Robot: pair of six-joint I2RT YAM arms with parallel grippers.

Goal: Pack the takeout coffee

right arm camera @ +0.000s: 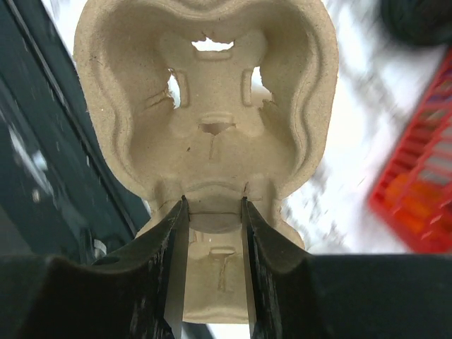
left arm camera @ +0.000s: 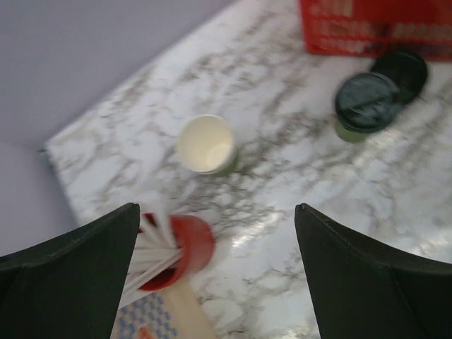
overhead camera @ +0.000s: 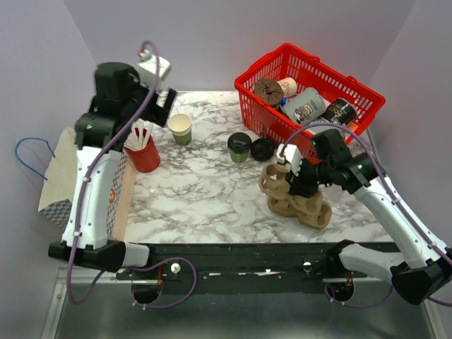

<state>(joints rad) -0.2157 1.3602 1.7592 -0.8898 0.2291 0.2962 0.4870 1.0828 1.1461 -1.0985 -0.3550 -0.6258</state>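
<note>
At lower right, the cup carrier [overhead camera: 295, 200] is clamped by the right tool [right arm camera: 212, 206], left tool [left arm camera: 217, 208] spread; takeout coffee [overhead camera: 239, 147] should be seated next.

A red basket [overhead camera: 258, 109] holds what may be cans [overhead camera: 305, 106].

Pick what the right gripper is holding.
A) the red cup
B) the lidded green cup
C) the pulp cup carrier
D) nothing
C: in the right wrist view the right gripper has its fingers pinched on a rib of the pulp cup carrier, while the lidded cup stands untouched.
</note>
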